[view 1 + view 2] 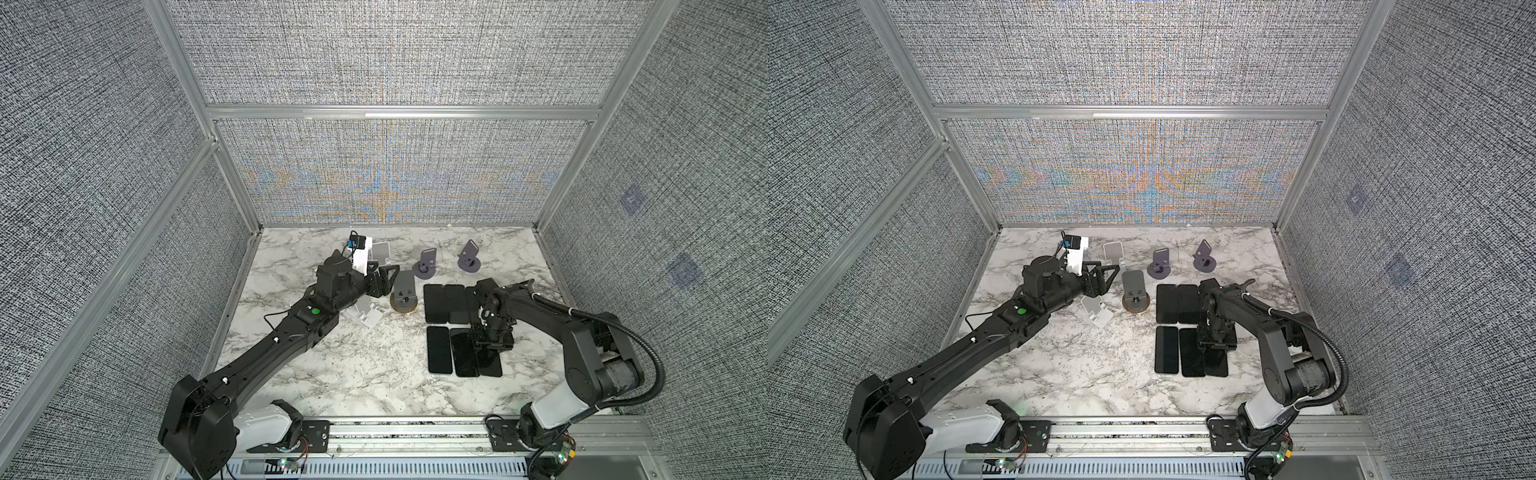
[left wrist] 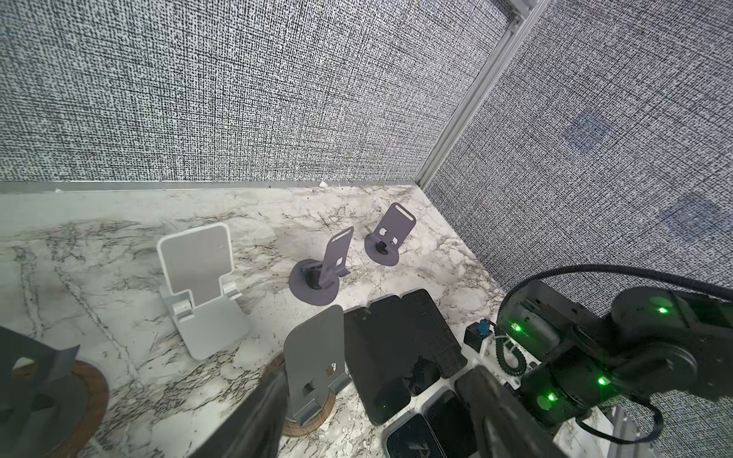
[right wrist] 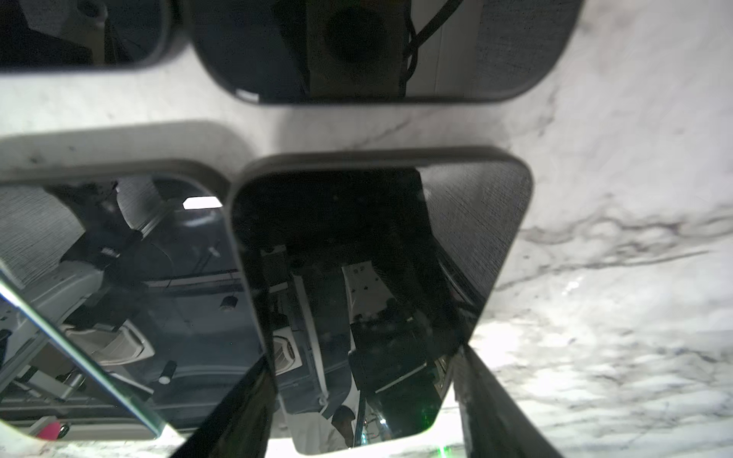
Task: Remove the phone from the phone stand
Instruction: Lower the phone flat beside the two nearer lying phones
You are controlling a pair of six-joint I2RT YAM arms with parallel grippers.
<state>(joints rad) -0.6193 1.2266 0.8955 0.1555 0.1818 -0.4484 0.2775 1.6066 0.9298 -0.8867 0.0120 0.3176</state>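
Note:
Several black phones lie flat in two rows on the marble table [image 1: 332, 374]. My right gripper [image 1: 492, 348] [image 1: 1217, 345] points straight down over the near row's rightmost phone [image 1: 489, 368] [image 1: 1217, 368]. In the right wrist view its fingers press both long edges of that phone [image 3: 377, 257], which overlaps its neighbour [image 3: 131, 277]. My left gripper [image 1: 384, 279] [image 1: 1100, 279] is open with nothing in it, beside the grey phone stand on a wooden base [image 1: 403, 297] [image 2: 313, 365]. No stand in view carries a phone.
A white stand [image 1: 380, 252] and two purple stands [image 1: 426, 264] [image 1: 469, 257] stand near the back wall. Another white stand [image 1: 368, 315] sits under my left wrist. A further wood-based stand [image 2: 51, 380] shows in the left wrist view. Panel walls enclose three sides.

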